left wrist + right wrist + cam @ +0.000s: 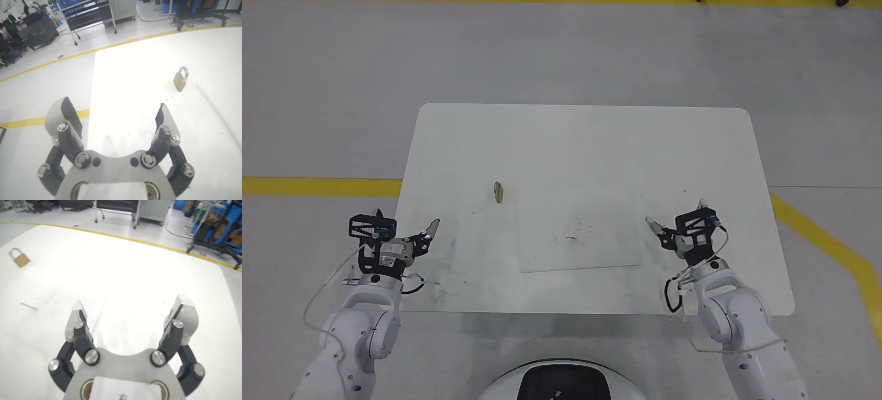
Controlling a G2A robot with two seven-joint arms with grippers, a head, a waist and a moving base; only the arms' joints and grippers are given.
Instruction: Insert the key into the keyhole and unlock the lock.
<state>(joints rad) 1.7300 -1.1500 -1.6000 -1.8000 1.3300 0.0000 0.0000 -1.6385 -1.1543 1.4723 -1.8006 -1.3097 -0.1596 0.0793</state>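
In the top view, left of centre, the lock (499,191) was too small for me to tell its keyhole. A thin dark streak (28,306) on the table (692,150), mid-frame from above, was too blurred to identify.

The lock (499,190) lies left of centre on the table (692,150). The left gripper (400,226) hangs over the near left edge and the right gripper (678,217) over the near right, both spread wide.
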